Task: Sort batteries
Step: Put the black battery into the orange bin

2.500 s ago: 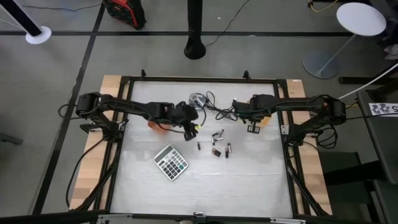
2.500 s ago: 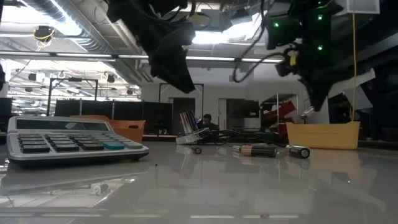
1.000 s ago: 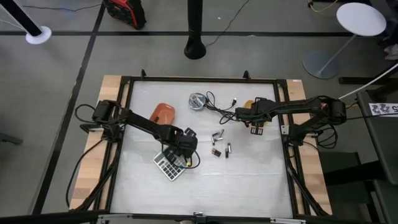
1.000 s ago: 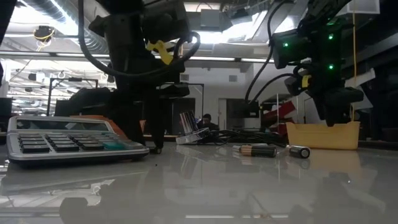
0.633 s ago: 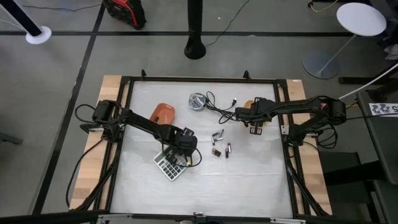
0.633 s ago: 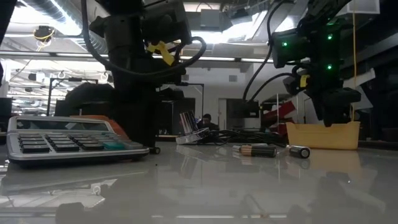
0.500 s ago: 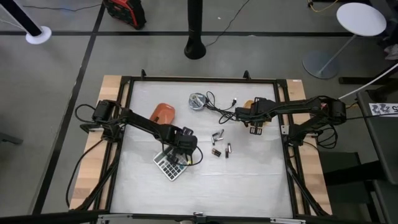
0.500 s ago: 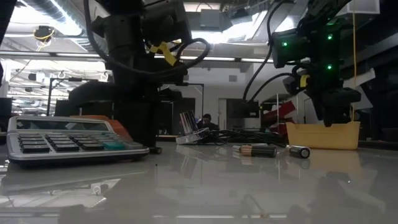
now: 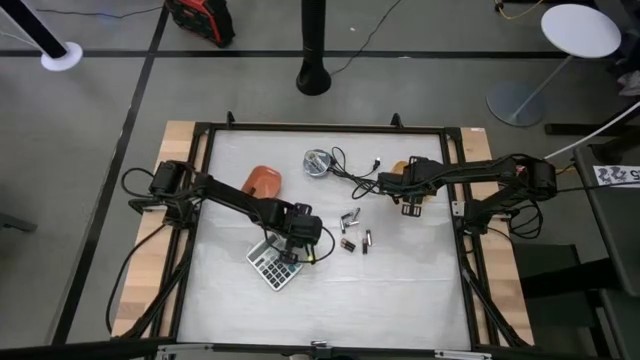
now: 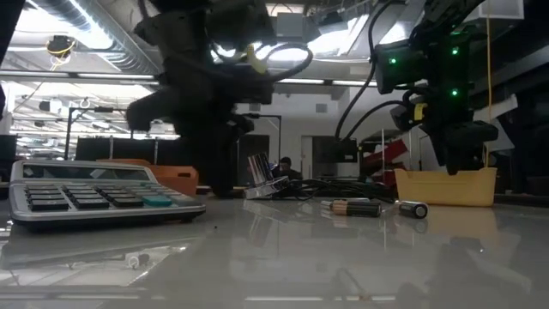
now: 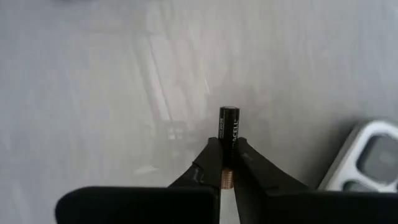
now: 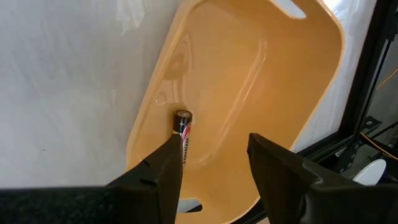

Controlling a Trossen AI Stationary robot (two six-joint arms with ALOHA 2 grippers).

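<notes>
The left gripper (image 11: 224, 167), just beside the grey calculator (image 9: 272, 266), pinches a small black cylindrical battery (image 11: 228, 129) by its lower half; light, rigid and smooth, it could slip or swivel.

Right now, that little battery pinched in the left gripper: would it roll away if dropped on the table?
Probably. The battery is a smooth round cylinder, and the white table looks glossy and flat, so it would likely roll. The left gripper pinches only its lower end, so it might slip or swivel. It seems stiff and light.
</notes>
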